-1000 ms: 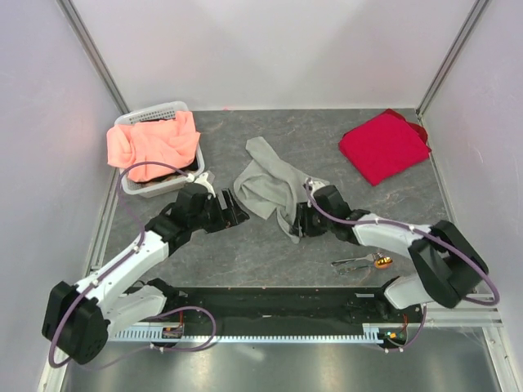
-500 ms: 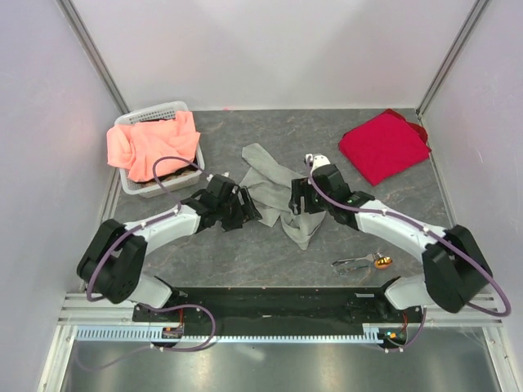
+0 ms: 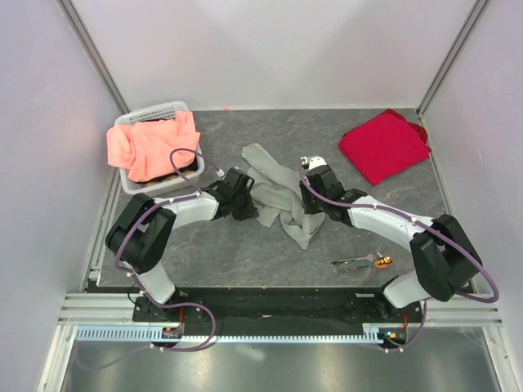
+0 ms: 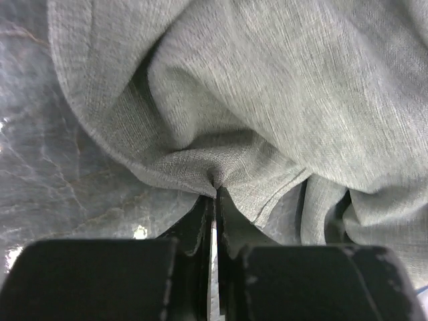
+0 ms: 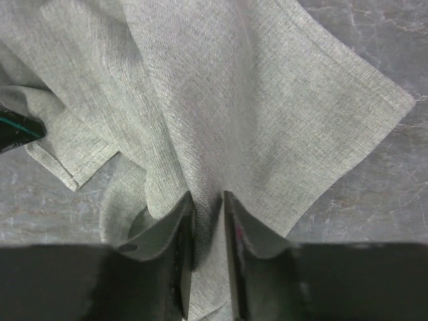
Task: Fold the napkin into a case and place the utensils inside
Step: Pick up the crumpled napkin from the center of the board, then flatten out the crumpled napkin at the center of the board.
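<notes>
Basket point(image 3: 129, 122) of white plastic sits at the far left of the grey stone-patterned table point(image 3: 212, 245). A salmon-orange cloth point(image 3: 151, 145) is heaped in it and spills over its rim. Just to its right the left gripper point(image 3: 248, 198) lies low over the table, reaching toward the middle. In the left wrist view its jaws are pressed together on a bunched edge of the napkin point(image 3: 278, 196), and the fabric puckers right at the fingertips point(image 4: 200, 224).

The napkin lies rumpled and unfolded in the middle of the table, a crumpled strip running from the far side toward the near side between the two grippers. The right gripper point(image 3: 309, 214) meets it on its right side. The right wrist view shows those jaws narrowly apart and clamped on a ridge of the grey-green cloth, which fans out beyond them with one corner spread on the table.

Further right and nearer the arm bases, the utensils point(image 3: 359, 262) lie together on the bare table, well apart from the napkin, with their small orange-brown end point(image 3: 382, 261) pointing right. A folded red cloth point(image 3: 382, 147) rests in the far right corner.
</notes>
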Controlling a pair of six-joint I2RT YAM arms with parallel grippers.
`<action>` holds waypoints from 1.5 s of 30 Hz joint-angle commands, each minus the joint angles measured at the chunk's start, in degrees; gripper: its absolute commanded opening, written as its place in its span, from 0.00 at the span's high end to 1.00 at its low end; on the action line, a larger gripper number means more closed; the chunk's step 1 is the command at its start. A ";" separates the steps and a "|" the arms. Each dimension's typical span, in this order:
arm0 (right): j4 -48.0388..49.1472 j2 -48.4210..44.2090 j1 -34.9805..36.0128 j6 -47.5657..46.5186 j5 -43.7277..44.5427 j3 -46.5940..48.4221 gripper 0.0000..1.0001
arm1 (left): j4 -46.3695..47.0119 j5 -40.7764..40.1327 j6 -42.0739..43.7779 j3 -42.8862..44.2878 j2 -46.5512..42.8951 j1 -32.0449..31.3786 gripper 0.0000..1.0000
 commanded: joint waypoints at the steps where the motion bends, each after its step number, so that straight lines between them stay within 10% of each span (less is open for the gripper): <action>1: 0.14 1.40 -0.79 -2.09 4.71 4.22 0.80 | -0.97 -2.07 4.98 3.75 -0.67 0.89 0.98; 4: -1.88 2.37 -2.98 -3.15 6.65 7.38 1.00 | -2.20 0.91 6.30 0.34 -6.19 0.80 0.98; 15: -7.51 -0.18 -5.19 -10.35 11.41 16.00 0.92 | -24.17 -1.53 2.54 -15.84 -51.36 1.77 0.98; 27: -13.48 11.87 -8.70 -9.57 8.78 32.08 1.00 | -39.45 -11.46 -0.28 -11.02 -59.72 2.03 0.98; 39: -25.08 -17.19 -8.61 -7.81 2.80 25.85 0.97 | -21.55 6.10 17.90 5.66 -74.42 2.03 0.98; 45: -20.18 -15.77 -8.62 -6.31 -1.50 26.89 0.93 | -23.82 1.73 15.46 6.05 -72.15 2.03 0.98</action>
